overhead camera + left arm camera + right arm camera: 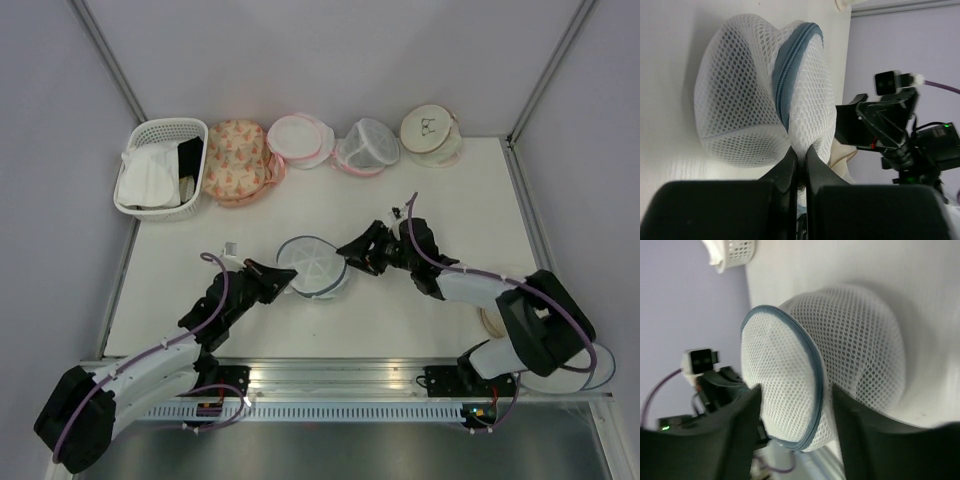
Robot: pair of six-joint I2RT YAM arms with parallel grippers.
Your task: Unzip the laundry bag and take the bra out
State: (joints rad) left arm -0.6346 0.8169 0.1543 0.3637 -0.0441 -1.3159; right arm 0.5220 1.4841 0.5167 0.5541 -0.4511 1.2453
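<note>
None of the task is complete. Your left gripper point(799, 161) is clenched on the laundry bag point(312, 264) at mid-table, at its zipper point(790, 75), which appears closed. Your right gripper point(796, 405) straddles the rim, fingers spread. No bra is visible.

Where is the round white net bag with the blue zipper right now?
In the top view, the laundry bag sits mid-table between the left gripper, whose jaws pinch its edge, and the right gripper.

no readable text or labels
</note>
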